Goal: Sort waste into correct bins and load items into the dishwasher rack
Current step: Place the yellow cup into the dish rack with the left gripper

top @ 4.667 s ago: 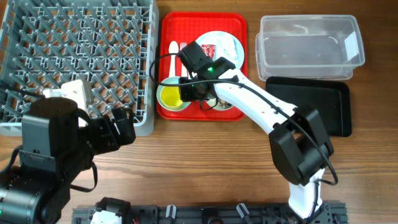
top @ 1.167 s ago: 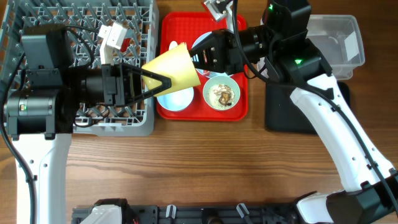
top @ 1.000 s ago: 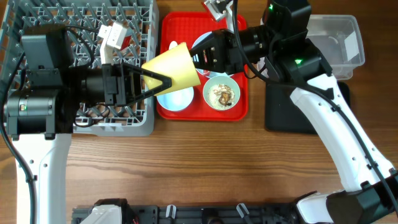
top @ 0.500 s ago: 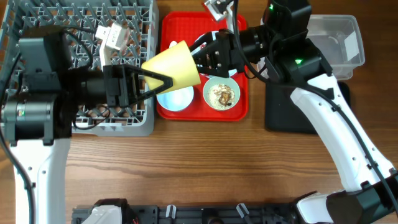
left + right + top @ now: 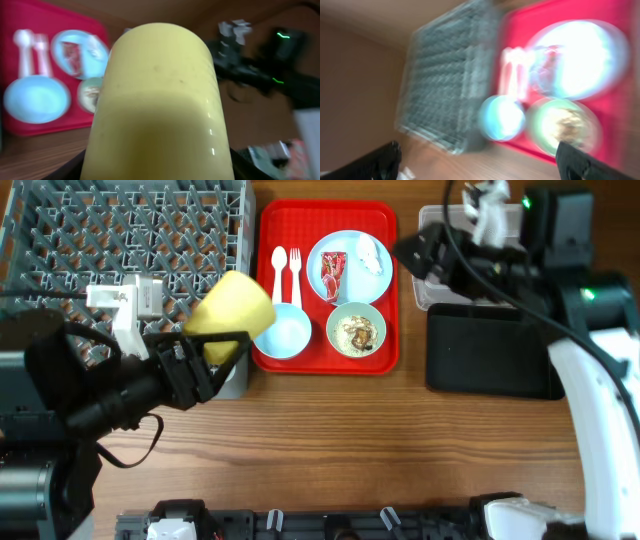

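My left gripper (image 5: 228,340) is shut on the small yellow cup (image 5: 237,310), held tilted over the front right corner of the grey dishwasher rack (image 5: 110,250). In the left wrist view the cup (image 5: 160,100) fills the middle of the frame. My right gripper (image 5: 418,252) is open and empty above the clear tub (image 5: 432,285); its fingers (image 5: 380,160) stand wide apart in a blurred right wrist view. On the red tray (image 5: 385,360) lie a pale blue plate (image 5: 352,278) with a red wrapper (image 5: 333,270) and a tissue (image 5: 369,252), a blue bowl (image 5: 284,332), a mint green bowl (image 5: 357,330) with food scraps, and a white fork and spoon (image 5: 287,265).
The black tray (image 5: 490,355) lies right of the red tray, in front of the tub. My right arm crosses over the tub and hides most of it. Bare wooden table (image 5: 340,440) runs along the front.
The right gripper has opened, let go of the cup and pulled back to the right over the tub. The left arm has drawn the cup left, over the rack's corner.
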Controlling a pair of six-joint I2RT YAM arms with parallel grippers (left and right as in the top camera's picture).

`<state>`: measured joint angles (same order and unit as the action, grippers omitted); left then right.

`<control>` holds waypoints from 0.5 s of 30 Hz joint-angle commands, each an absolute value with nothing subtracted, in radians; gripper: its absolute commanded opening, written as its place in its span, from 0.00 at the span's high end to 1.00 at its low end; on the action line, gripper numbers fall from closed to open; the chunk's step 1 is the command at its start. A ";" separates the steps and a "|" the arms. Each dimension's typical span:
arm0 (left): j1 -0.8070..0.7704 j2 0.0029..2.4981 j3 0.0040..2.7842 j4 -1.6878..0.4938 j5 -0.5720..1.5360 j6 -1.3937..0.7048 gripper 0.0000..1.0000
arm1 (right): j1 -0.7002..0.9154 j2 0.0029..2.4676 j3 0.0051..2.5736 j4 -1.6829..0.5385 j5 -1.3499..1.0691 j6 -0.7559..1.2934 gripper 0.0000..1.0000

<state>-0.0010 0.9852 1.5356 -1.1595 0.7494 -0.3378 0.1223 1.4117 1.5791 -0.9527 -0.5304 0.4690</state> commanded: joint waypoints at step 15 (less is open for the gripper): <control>-0.030 1.371 1.522 -1.350 0.173 -0.259 0.45 | 0.125 1.322 1.586 -1.374 -0.184 0.340 0.00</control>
